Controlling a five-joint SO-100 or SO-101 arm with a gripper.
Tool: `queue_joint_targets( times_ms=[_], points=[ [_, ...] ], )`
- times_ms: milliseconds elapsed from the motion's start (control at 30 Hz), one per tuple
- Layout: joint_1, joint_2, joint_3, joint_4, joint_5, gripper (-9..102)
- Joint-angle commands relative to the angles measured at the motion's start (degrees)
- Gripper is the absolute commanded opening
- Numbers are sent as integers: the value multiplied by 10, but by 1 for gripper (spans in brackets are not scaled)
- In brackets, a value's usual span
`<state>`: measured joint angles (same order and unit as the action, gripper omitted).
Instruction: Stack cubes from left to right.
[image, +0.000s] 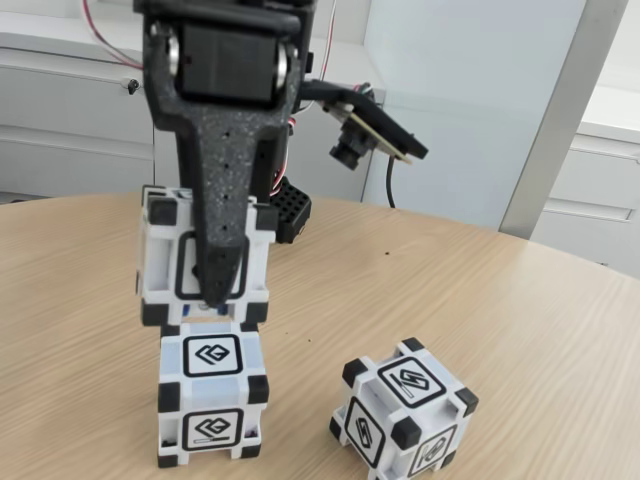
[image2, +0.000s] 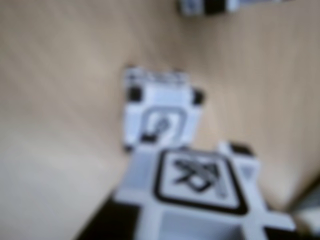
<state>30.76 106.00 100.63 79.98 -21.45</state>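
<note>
Fixed view: my claw is hanging point-down at the left of the wooden table, clenching the raised cube. One black finger is lying flat across that cube's front face. The far finger is hidden behind the cube.

Directly under my claw, the bottom cube is sitting flat on the table. The raised cube is hanging just at its top edge, offset slightly toward the left. I cannot tell whether the two are touching.

Off to the right of my claw, and a bit nearer the camera, the third cube is standing alone, turned corner-on, well apart from the other two.

Wrist view, blurred: the held cube is looming large at the bottom edge, another cube is lying on the table beyond it, and part of a third is showing at the top edge.

Behind my claw, white cabinets are lining the room.
</note>
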Motion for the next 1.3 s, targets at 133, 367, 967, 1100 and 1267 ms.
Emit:
queue_joint_targets(
  times_ms=[133,367,967,1100,1267],
  points=[
    [0,-27,-11,-10,-11,15],
    [1,-116,-14,-10,-11,14],
    [2,-102,-15,-2,-20,43],
    [1,-51,-15,0,-22,45],
    [-47,35,-15,0,-34,47]
  ],
)
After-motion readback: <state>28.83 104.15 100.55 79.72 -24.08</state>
